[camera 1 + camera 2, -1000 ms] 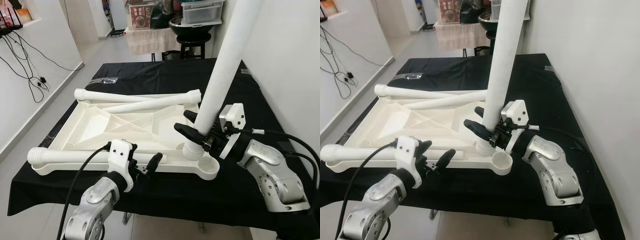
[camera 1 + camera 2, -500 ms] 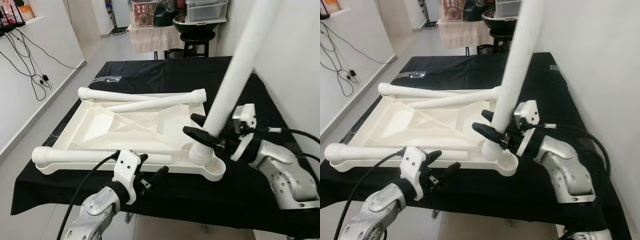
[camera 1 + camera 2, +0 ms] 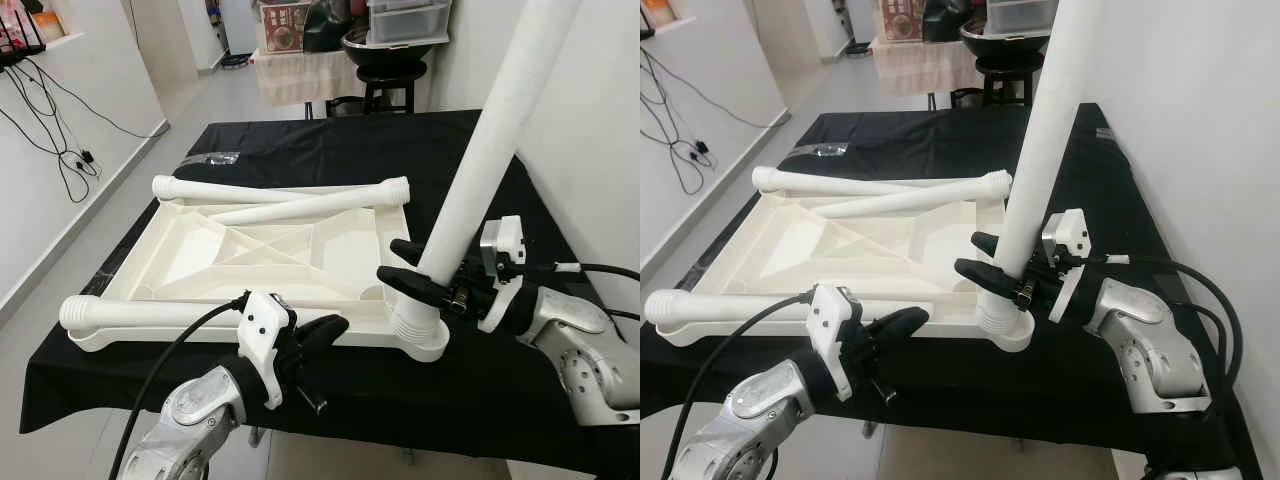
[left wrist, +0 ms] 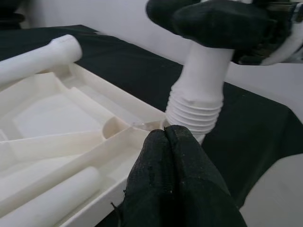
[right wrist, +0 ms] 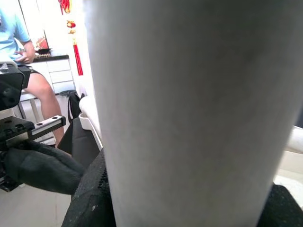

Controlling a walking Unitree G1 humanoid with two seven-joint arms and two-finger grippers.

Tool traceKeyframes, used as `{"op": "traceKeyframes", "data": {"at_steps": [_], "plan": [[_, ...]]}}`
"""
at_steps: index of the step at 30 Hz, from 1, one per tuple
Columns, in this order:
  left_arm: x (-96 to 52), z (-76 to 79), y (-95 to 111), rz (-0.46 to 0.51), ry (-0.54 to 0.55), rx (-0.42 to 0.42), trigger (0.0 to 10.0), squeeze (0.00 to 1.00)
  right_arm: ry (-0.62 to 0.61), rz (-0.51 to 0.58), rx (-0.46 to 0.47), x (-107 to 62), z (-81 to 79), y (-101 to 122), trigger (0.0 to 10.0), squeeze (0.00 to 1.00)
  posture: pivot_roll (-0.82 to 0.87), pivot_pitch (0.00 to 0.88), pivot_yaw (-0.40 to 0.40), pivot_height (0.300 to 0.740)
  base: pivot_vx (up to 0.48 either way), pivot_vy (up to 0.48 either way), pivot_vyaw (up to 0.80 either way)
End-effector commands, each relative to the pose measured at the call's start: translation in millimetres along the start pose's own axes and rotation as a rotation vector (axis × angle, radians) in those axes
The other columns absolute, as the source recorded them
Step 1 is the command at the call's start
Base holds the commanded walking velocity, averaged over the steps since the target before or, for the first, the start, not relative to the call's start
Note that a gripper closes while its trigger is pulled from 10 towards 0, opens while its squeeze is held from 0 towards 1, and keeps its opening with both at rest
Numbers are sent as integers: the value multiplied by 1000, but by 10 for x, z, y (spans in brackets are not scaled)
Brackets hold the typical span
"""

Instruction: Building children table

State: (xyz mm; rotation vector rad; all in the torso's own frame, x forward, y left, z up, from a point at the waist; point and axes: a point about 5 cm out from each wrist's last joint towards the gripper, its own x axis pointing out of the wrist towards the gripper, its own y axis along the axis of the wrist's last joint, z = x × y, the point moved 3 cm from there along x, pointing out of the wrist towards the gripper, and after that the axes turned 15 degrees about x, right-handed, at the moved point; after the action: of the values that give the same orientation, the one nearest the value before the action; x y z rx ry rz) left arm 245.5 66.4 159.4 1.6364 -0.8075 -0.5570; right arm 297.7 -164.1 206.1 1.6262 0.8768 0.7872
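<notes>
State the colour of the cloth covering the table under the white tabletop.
Black cloth, shown best in the left eye view.

Black stool point(image 3: 385, 78), wall cables point(image 3: 50, 110), seated person point(image 5: 21, 56).

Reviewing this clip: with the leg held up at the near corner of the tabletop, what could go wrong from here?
1. The long white plastic table leg leans in the right end effector; its ribbed end may cross-thread or jam in the corner socket of the white upside-down plastic tabletop.
2. That corner sits near the black-covered table's edge, so pushing could slide the tabletop off.
3. The closed left end effector is clear of the tabletop, bracing nothing.
</notes>
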Motion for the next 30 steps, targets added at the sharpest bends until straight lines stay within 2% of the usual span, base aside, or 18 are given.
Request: {"op": "traceKeyframes", "data": {"at_steps": [1, 2, 4, 13, 14, 21, 25, 27, 30], "plan": [[-47, 116, -64, -34, -103, -31, 0, 0, 37, -1, -13, -7, -56, 37, 10000, 0, 2, 95, 61, 740, 0, 0, 0], [-47, 116, -64, -34, -103, -31, 0, 0, 37, -1, -13, -7, -56, 37, 10000, 0, 2, 95, 61, 740, 0, 0, 0], [-90, 207, -127, -66, -169, -46, 0, 0, 35, -13, -20, -31, -32, 44, 10000, 0, 4, 95, 62, 740, 0, 0, 0], [-151, 312, -257, -134, -204, -42, 0, 0, 27, -44, -47, -61, 29, 73, 10000, 0, 10, 102, 59, 740, 0, 0, 0], [-154, 321, -286, -150, -197, -36, 10000, 0, 23, -52, -57, -63, 45, 78, 10000, 0, 11, 106, 58, 740, 0, 0, 0], [-162, 329, -303, -160, -183, -34, 10000, 0, 7, -73, -77, -69, 94, 76, 10000, 0, 12, 112, 61, 740, 0, 0, 0], [-185, 243, -283, -152, -96, -2, 10000, 0, 10, -83, -78, -74, 150, 102, 10000, 0, 25, 134, 63, 740, 0, 0, 0], [-185, 243, -283, -152, -96, -2, 10000, 0, 10, -83, -78, -74, 150, 102, 10000, 0, 25, 134, 63, 740, 0, 0, 0], [-232, 173, -259, -160, -28, 29, 10000, 0, 76, -76, -63, -57, 81, 143, 10000, 0, 50, 161, 77, 740, 0, 0, 0]]}}
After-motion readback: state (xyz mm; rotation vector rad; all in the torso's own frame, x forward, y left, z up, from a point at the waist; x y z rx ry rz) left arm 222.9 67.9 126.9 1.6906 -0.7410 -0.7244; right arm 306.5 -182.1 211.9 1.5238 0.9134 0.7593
